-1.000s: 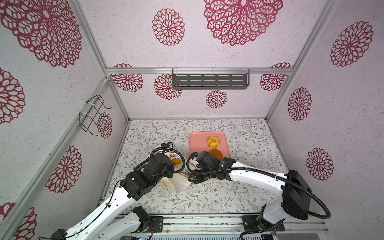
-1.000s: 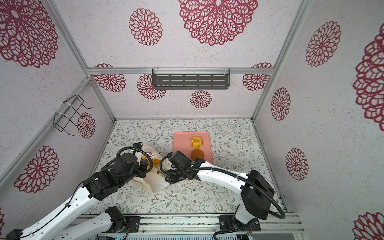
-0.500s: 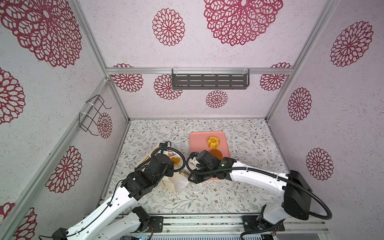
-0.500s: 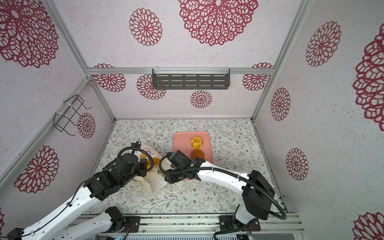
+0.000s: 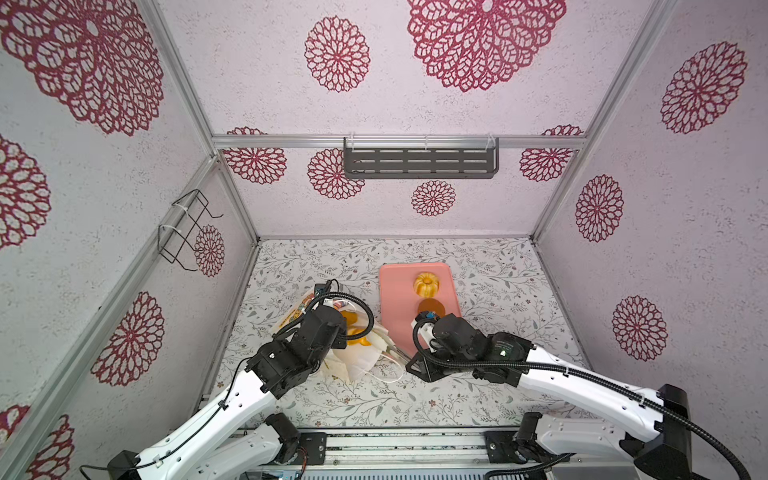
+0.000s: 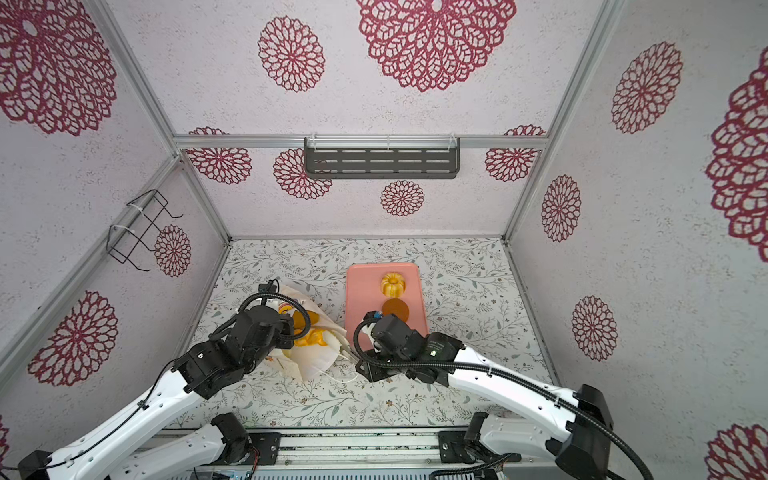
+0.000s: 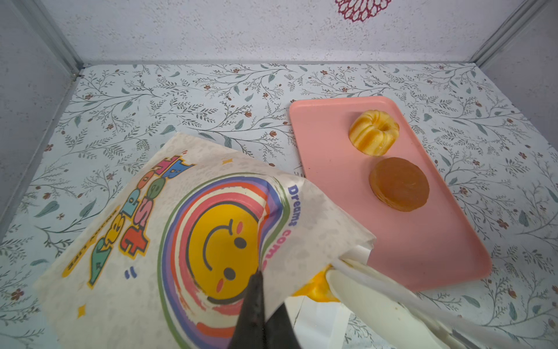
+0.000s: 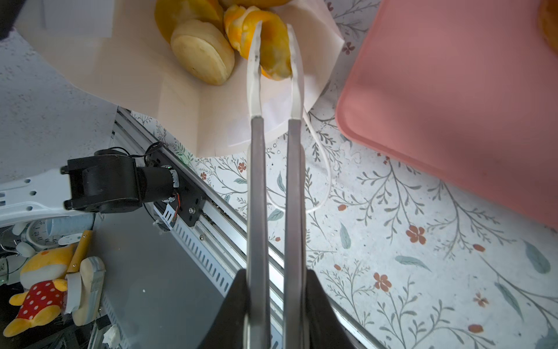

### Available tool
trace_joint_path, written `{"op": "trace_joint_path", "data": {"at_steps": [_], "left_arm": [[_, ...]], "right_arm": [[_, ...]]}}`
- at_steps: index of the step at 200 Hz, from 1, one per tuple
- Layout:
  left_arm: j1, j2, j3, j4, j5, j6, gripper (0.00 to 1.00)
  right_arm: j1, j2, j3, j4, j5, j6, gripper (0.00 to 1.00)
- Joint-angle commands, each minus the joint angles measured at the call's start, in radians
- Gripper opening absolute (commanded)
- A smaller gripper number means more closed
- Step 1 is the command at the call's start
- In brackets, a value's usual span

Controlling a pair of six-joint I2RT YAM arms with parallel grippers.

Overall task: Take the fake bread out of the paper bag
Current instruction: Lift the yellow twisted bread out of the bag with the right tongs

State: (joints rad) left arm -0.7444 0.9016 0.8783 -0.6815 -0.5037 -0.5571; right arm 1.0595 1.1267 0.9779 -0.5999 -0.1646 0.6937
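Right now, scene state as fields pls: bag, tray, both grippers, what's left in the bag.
paper bag: lying on its side, beside pink tray
on tray: ring-shaped pastry, dark brown bun
left gripper: shut, pinching the bag's paper
right gripper: shut on tongs pinching orange pastry at the bag's mouth
in bag: more bread visible, count hidden

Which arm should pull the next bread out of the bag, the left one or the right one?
Right. The right gripper is shut on tongs pinching an orange pastry at the mouth of the paper bag, beside the pink tray. The left gripper is busy pinching the bag's paper.
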Motion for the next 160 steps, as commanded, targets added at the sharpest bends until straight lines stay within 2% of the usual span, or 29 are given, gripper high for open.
{"op": "trace_joint_path", "data": {"at_steps": [1,85,129,160], "left_arm": [[-0.005,0.011,0.034,-0.041,-0.093,-0.062,0.0],[0.015,0.137,0.108,-0.146,-0.233,-0.194,0.0],[0.107,0.184,0.145,-0.177,-0.205,-0.221,0.0],[0.145,0.182,0.139,-0.129,-0.197,-0.182,0.0]], "right_arm": [[0.006,-0.078,0.024,-0.026,0.042,0.015,0.0],[-0.024,-0.226,0.006,-0.026,0.079,0.052,0.0],[-0.051,-0.287,-0.01,-0.046,0.074,0.09,0.0],[-0.078,-0.368,-0.036,-0.07,0.085,0.13,0.0]]}}
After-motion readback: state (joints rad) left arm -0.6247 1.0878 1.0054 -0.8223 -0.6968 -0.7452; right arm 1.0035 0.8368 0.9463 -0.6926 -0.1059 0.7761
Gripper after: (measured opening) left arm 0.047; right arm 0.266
